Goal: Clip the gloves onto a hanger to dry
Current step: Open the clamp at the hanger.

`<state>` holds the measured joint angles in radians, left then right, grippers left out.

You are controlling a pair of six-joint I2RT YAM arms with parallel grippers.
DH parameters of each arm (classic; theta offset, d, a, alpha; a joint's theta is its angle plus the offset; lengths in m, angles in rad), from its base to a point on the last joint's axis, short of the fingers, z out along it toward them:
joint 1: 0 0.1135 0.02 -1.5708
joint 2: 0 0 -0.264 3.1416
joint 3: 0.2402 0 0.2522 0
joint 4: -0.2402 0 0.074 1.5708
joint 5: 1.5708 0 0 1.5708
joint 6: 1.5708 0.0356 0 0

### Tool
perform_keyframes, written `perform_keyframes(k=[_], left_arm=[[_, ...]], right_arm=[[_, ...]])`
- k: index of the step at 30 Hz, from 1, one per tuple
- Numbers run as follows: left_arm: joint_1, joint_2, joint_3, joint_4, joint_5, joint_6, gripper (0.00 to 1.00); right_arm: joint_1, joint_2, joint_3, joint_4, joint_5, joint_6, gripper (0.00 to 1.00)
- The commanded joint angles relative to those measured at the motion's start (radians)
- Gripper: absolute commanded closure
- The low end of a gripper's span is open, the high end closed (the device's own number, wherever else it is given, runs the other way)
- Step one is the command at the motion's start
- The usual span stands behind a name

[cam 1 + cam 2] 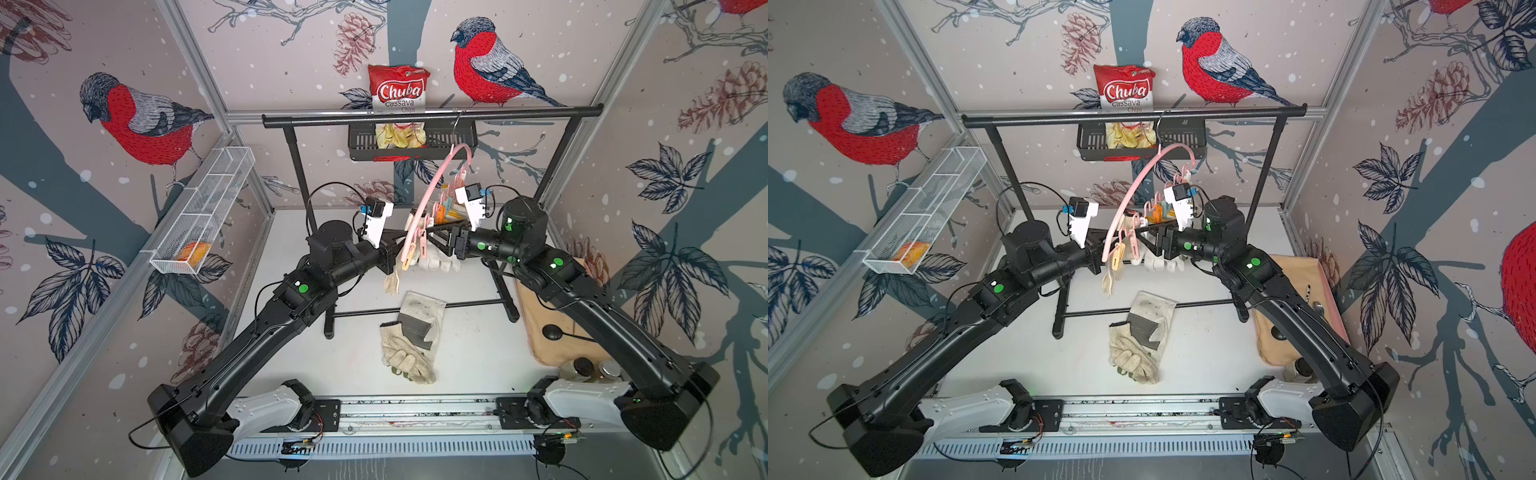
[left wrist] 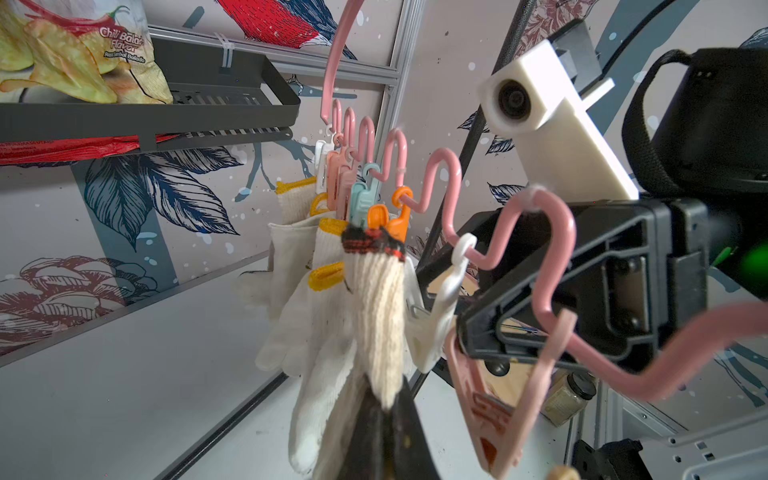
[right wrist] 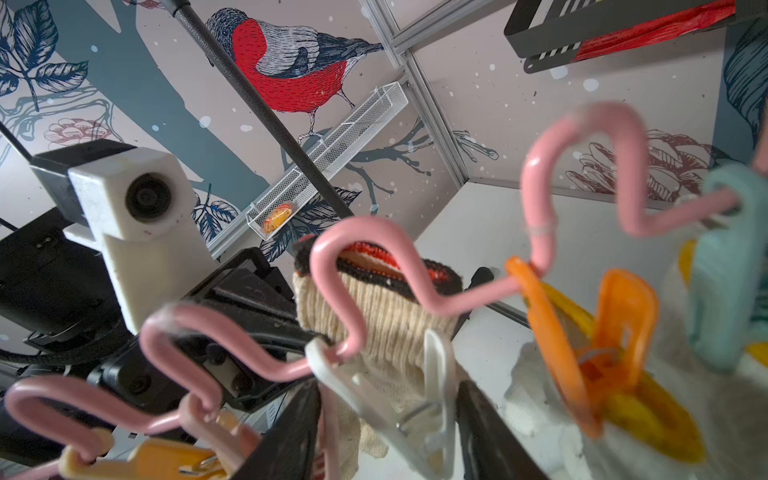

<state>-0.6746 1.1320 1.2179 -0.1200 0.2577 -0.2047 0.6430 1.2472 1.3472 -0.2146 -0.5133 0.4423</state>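
Where the wavy pink wire-like hanger (image 3: pixel 538 195) dangles from the black rail (image 1: pixel 332 119) at twelve o'clock, the left gripper (image 2: pixel 384 411) is pinched tight on a ribbed cream knit glove (image 2: pixel 380 316). The right gripper (image 3: pixel 388 415) has its jaws apart, flanking a smooth white clothespin (image 3: pixel 436 374). Crumpled canvas gloves (image 1: pixel 401 357) lie at six o'clock.

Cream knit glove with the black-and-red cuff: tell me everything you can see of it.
The cream ribbed-knit glove, its cuff edged in black and red, is held with the cuff towards the pink wavy plastic hanger. The left gripper is shut on it lower down. Its cuff sits just beside the white plastic clothespin; whether that pin grips it cannot be told.
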Motion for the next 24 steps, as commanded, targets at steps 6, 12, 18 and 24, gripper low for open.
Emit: perform_keyframes(k=[6, 12, 18, 24], left_arm=[[0.003, 0.001, 0.005, 0.025, 0.005, -0.002, 1.00], [0.003, 0.015, 0.012, 0.029, 0.008, -0.005, 1.00], [0.003, 0.029, 0.019, 0.034, 0.011, -0.011, 1.00], [0.003, 0.037, 0.023, 0.036, 0.013, -0.013, 1.00]], right_arm=[[-0.052, -0.002, -0.017, 0.048, -0.059, -0.025, 0.42], [-0.055, 0.014, -0.020, 0.075, -0.104, -0.022, 0.42], [-0.057, 0.046, -0.010, 0.091, -0.125, -0.042, 0.42], [-0.068, 0.060, -0.006, 0.104, -0.143, -0.051, 0.43]])
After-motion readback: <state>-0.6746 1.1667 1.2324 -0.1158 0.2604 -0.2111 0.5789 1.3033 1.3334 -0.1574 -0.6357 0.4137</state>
